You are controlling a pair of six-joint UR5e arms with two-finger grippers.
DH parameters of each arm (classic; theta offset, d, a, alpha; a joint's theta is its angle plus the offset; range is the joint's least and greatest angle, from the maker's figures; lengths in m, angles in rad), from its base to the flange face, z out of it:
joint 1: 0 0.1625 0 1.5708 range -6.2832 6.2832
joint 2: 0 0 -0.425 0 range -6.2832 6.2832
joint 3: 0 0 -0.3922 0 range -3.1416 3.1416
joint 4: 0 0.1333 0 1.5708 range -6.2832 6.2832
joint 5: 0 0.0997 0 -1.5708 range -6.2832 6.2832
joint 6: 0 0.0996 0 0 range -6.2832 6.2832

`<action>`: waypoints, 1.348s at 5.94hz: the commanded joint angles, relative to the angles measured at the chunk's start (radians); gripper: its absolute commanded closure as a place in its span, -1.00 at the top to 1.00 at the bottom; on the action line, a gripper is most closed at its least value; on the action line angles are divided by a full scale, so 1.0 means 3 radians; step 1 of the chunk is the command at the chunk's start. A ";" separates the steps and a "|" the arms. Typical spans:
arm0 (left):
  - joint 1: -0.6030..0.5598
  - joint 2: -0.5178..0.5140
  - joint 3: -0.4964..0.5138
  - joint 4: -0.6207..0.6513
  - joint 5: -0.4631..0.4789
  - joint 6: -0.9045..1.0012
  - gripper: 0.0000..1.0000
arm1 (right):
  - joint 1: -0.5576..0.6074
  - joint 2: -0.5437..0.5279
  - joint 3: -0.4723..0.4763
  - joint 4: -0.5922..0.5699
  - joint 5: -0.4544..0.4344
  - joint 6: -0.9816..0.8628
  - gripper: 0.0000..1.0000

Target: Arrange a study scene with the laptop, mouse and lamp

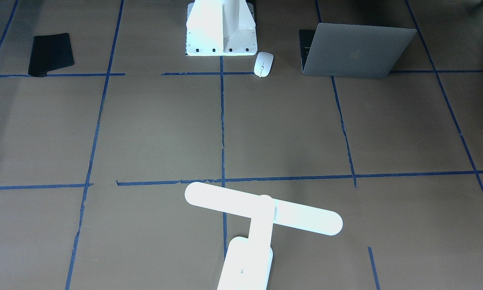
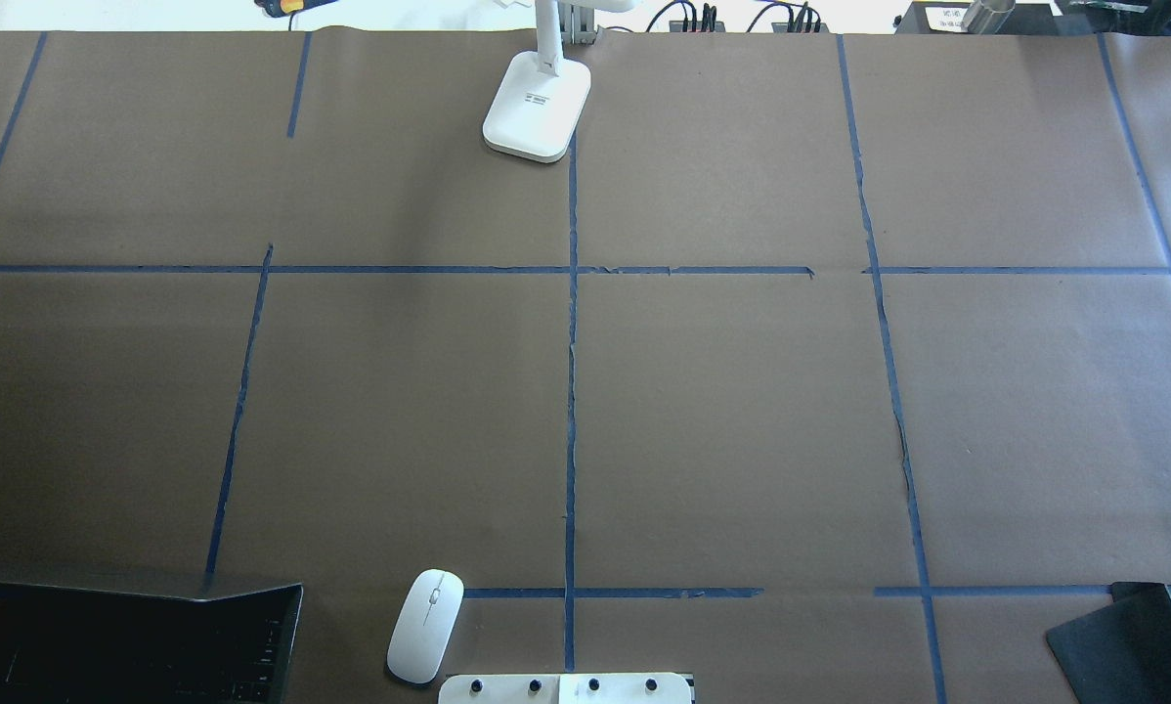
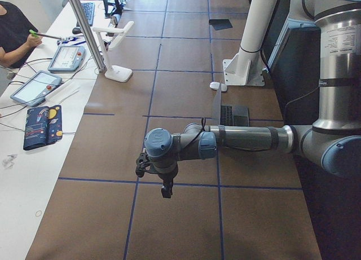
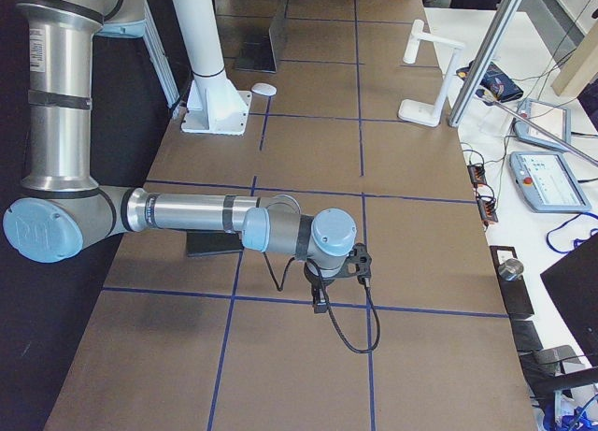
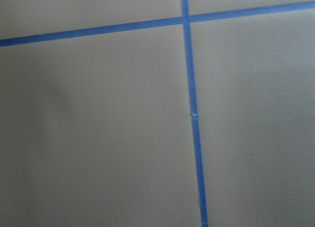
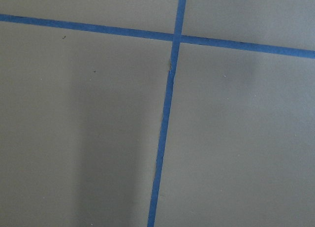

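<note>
Slim silver-grey metal laptop [image 1: 358,50] stands half open at robot's edge of brown worktop [image 1: 290,129], small white oval mouse [image 1: 263,63] near it, bright white bar-head lamp [image 1: 261,209] opp. side. Left gripper [image 3: 167,190] & right gripper [image 4: 320,305] - can't tell how far open, nothing seen held. Prob. best: slide laptop by base, don't lift by lid.

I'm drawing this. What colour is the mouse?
White; the mouse shows best in the overhead view.

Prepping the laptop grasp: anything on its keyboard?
Nothing shows on the keys of the laptop in the overhead or left views. From the front, its lid covers all but a strip of them; overhead crops the near part.
</note>
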 commanded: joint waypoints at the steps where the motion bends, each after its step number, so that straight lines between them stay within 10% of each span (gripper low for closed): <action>1: 0.0035 0.0021 -0.0103 0.0041 -0.0023 0.0020 1.00 | 0.0000 0.0006 0.0061 0.0002 -0.0007 -0.0003 1.00; 8: 0.0279 0.0124 -0.0354 -0.0454 -0.0472 -0.0532 1.00 | -0.0077 -0.0015 0.0097 0.0002 0.0064 -0.0033 1.00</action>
